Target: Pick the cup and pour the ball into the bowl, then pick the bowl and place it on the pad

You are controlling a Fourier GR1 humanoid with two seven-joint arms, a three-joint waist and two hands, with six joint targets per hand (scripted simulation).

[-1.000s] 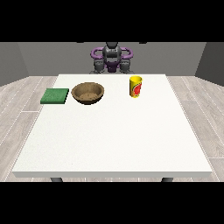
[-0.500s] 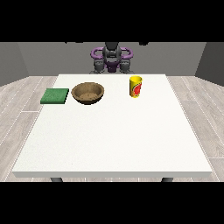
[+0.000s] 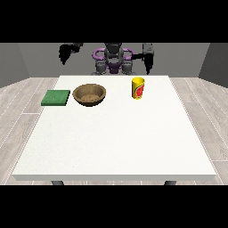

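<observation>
A yellow cup (image 3: 138, 88) with a red label stands upright on the white table (image 3: 116, 142), right of centre near the far edge. No ball shows; the cup's inside is hidden from here. To the cup's left sits a brown wooden bowl (image 3: 89, 94), and left of that lies a flat green pad (image 3: 55, 97). The hand at the view's right (image 3: 148, 61) hangs behind and above the cup, fingers pointing down and holding nothing. A little left of the bowl and well above the table's far edge, the hand at the view's left (image 3: 66, 52) is raised, its fingers relaxed and holding nothing.
The robot's torso (image 3: 113, 60) stands behind the table's far edge, between the two hands. Grey plank floor surrounds the table on both sides.
Both arms have come down into view from above; the hands now show high at either side. Cup, bowl and pad have not moved.
</observation>
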